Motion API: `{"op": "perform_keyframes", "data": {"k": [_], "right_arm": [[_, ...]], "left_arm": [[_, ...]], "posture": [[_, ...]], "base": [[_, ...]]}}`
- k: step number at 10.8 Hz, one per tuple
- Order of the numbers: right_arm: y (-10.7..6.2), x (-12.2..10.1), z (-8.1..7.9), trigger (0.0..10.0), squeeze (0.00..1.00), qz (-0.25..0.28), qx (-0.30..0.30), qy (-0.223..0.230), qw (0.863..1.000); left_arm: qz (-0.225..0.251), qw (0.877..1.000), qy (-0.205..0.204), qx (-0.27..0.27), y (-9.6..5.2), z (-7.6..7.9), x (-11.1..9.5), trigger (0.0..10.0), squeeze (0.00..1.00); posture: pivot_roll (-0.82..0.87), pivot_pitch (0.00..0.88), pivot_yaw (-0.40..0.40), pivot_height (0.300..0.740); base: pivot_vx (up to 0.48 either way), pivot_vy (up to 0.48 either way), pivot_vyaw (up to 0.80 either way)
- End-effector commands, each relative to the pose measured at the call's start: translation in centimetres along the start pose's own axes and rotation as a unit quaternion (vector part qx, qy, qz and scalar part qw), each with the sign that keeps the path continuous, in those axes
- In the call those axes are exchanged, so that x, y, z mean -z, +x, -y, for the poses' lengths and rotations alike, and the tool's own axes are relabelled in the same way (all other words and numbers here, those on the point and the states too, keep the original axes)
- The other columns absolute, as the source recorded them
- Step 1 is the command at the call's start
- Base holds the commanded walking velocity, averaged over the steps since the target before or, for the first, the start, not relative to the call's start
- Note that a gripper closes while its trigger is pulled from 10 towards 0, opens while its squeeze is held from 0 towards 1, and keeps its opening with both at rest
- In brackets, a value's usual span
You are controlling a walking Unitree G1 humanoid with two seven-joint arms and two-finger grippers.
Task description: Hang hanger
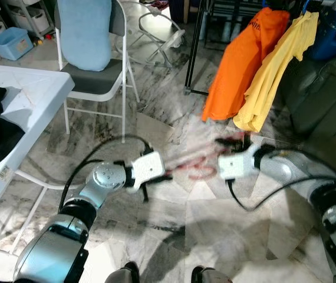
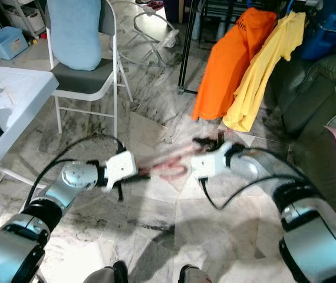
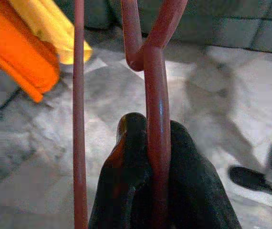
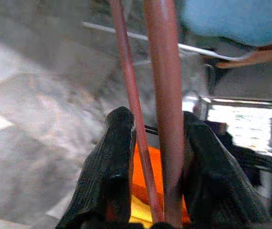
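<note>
Silver jointed arms, white wrist blocks, looping black cables; each claw's fingers (image 3: 126, 181) seemingly glossy black.

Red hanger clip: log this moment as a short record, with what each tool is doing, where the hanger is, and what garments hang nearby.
hanger: red hanger, held between both arms above the marble floor, blurred in the head views
left tool: shut on the red hanger
right tool: around two hanger bars; grip cannot be judged
garments: orange shirt and yellow shirt hang side by side ahead on the right
other: folding chair ahead on the left, white table beside it
</note>
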State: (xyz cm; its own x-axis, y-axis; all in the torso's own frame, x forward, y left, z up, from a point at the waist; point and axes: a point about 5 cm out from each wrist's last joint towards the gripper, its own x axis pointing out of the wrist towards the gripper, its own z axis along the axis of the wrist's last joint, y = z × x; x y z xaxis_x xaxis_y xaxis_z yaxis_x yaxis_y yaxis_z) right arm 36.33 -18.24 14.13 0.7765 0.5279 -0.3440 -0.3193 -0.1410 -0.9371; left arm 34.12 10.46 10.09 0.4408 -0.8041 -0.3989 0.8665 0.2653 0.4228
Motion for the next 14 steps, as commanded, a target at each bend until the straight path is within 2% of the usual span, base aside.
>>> {"op": "perform_keyframes", "data": {"k": [1,4,9,10,11,12,13,14], "right_arm": [[-0.2,0.5,-0.6,0.0,0.0,-0.015,-0.007,-0.007,1.0],[-0.2,1.1,-0.8,0.0,0.0,-0.039,0.007,-0.008,0.999],[-0.4,1.2,-1.6,0.0,0.0,-0.039,0.008,0.007,0.999],[-0.4,1.2,-1.6,0.0,0.0,-0.039,0.012,0.014,0.999],[-0.4,1.1,-1.8,0.0,0.0,-0.036,0.01,0.019,0.999],[-0.4,1.1,-2.1,0.0,0.0,-0.035,0.008,0.031,0.999],[-0.5,1.1,-2.3,0.0,0.0,-0.038,0.008,0.042,0.998],[-0.6,1.3,-2.4,0.0,0.0,-0.043,0.008,0.053,0.998]], "left_arm": [[0.005,1.0,0.009,-0.026,-0.4,-1.0,-0.4,10.0,0.0],[0.0,0.999,0.025,-0.046,-0.6,-1.4,-0.4,10.0,0.0],[-0.001,0.995,0.055,-0.081,-0.7,-1.9,-0.5,10.0,0.0],[-0.004,0.992,0.065,-0.104,-0.8,-2.1,-0.5,10.0,0.2],[-0.006,0.989,0.073,-0.128,-0.9,-2.5,-0.5,10.0,1.0],[-0.007,0.983,0.094,-0.159,-1.2,-3.0,-0.7,10.0,1.0],[-0.011,0.97,0.127,-0.206,-1.7,-3.8,-0.9,10.0,1.0],[-0.012,0.962,0.136,-0.235,-2.1,-4.3,-1.0,10.0,1.0]], "posture": [[-0.1,0.178,0.022,0.74],[-0.1,0.177,0.022,0.74],[-0.1,0.177,0.017,0.74],[-0.1,0.178,0.013,0.74],[-0.1,0.177,0.01,0.74],[-0.1,0.175,0.007,0.74],[-0.1,0.171,0.004,0.74],[-0.1,0.168,0.003,0.74]], "base": [[0.0,0.0,0.0],[0.0,0.0,0.0],[0.0,0.0,0.0],[0.0,0.0,0.0],[0.0,0.0,0.0],[0.0,0.0,0.0],[0.0,0.0,0.0],[0.0,0.0,0.0]]}}
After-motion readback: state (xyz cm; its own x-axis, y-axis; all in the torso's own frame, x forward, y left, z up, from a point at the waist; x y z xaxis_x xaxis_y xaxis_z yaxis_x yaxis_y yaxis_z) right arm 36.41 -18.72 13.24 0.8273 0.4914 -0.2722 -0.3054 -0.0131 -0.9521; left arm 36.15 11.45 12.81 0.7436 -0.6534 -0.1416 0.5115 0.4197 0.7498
